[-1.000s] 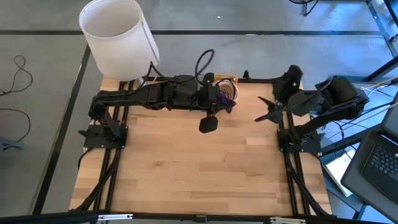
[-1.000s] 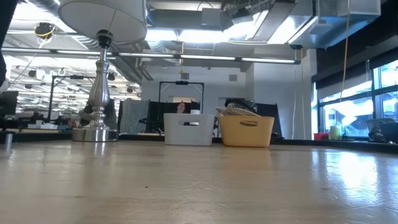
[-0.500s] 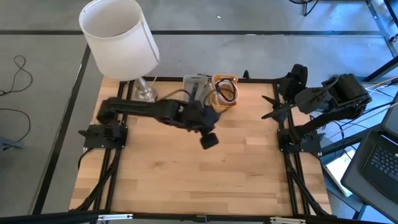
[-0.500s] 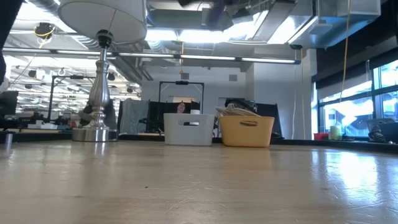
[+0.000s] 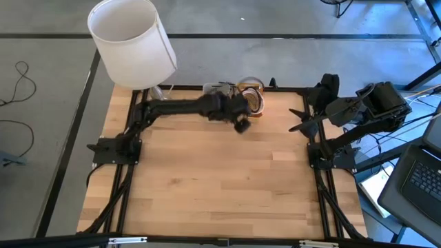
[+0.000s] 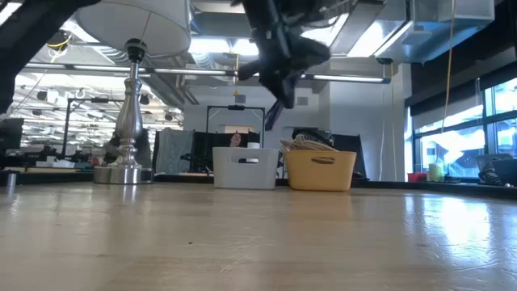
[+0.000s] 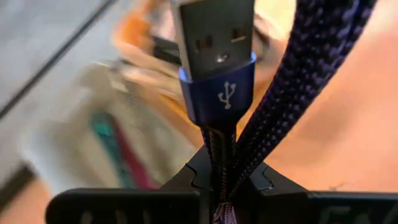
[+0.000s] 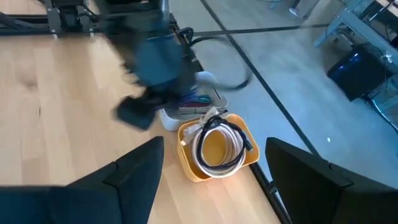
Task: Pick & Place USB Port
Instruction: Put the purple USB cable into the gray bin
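Note:
A dark blue braided USB cable [image 7: 273, 112] with a blue USB-A plug [image 7: 214, 56] fills the left wrist view. My left gripper [image 7: 221, 186] is shut on it. That gripper [image 5: 239, 117] hangs at the table's far edge, over the white bin [image 5: 217, 88] and the yellow bin [image 5: 252, 95]. In the low view it [image 6: 279, 56] hovers above both bins [image 6: 245, 168]. The yellow bin [image 8: 217, 149] holds coiled cables. My right gripper [image 5: 302, 118] waits open by the table's right edge. My left gripper pinches the cable just behind the plug's blue collar [image 7: 217, 134]. Two strands of the cord pass between the fingers [image 7: 261, 177], the second one looping back past the plug. The plug sticks out beyond the fingertips, lifted clear of the table.
A lamp with a white shade [image 5: 131, 41] stands at the far left corner, its metal base [image 6: 123, 172] on the table. Bare wooden table top [image 5: 227, 179] stretches toward the near edge. Black frame rails run along both sides.
My left arm drew back from the bins toward the table's middle, then reached out again to the far edge. It now shows lower in the low view, above the bins. The bins kept their places.

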`<control>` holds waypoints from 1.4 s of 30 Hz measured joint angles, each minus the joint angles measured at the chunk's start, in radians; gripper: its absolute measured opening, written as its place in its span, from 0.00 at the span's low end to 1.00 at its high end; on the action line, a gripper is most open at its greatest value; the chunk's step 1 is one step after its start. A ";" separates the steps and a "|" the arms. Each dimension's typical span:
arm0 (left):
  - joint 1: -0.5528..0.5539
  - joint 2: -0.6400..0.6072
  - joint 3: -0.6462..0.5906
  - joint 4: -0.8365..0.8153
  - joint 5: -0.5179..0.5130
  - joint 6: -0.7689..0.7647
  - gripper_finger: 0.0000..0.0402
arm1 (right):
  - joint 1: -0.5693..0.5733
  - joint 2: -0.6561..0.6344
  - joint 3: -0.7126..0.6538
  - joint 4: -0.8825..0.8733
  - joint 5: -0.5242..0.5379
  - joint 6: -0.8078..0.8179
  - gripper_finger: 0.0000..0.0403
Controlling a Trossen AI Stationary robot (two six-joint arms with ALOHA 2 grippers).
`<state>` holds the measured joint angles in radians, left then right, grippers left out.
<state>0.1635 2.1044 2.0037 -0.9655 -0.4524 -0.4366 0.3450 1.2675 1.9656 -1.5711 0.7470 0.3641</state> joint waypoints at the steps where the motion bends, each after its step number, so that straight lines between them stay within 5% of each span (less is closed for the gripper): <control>1: 0.025 0.000 0.000 0.005 -0.011 0.010 0.04 | 0.000 0.000 0.000 0.000 0.000 0.004 0.70; 12: 0.224 0.017 0.002 0.035 0.141 -0.003 0.04 | 0.000 0.000 0.000 0.000 -0.026 0.048 0.70; 42: 0.296 0.171 0.001 -0.058 0.223 -0.084 0.04 | 0.000 0.000 0.000 0.000 -0.089 0.066 0.70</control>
<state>0.4592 2.2757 2.0048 -1.0231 -0.2298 -0.5205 0.3450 1.2675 1.9656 -1.5711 0.6575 0.4305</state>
